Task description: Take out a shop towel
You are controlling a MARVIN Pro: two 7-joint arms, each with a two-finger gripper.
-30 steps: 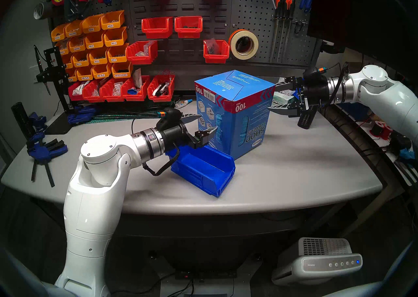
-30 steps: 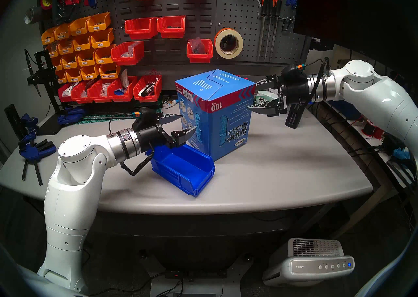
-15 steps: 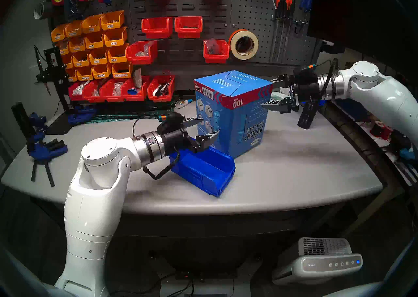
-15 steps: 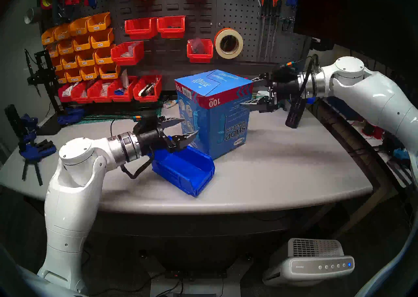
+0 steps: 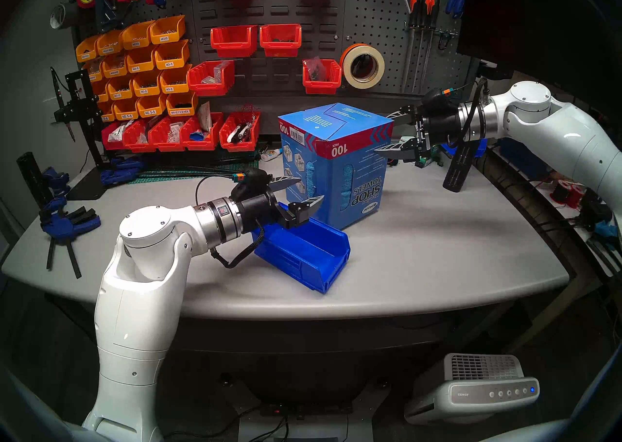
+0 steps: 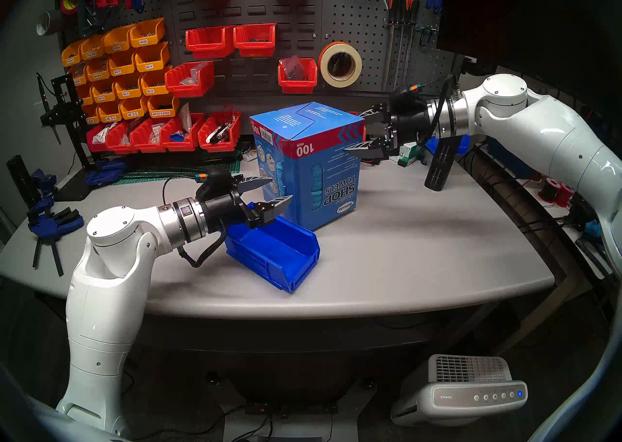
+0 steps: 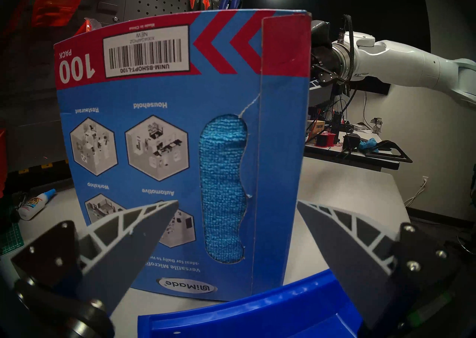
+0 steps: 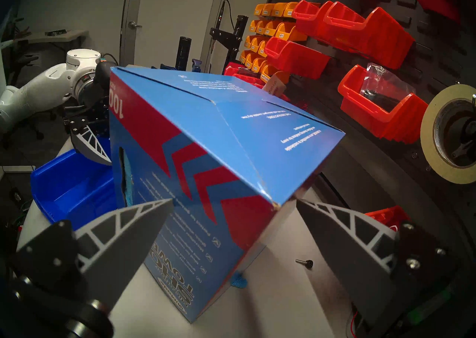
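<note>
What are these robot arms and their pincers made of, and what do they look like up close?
Both arms have glossy white rounded shells with silver metal rings at the wrists and black housings beyond. The left gripper and right gripper each carry two grey, pointed, blade-shaped fingers with white ribbing like a truss. A braided black cable loops under the left wrist, and a small orange-and-teal connector sits on top.

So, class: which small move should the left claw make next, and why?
Probably ease the left claw forward and close on the shop towel: it is open, aimed at the carton slot where blue cloth shows, not yet touching it.
</note>
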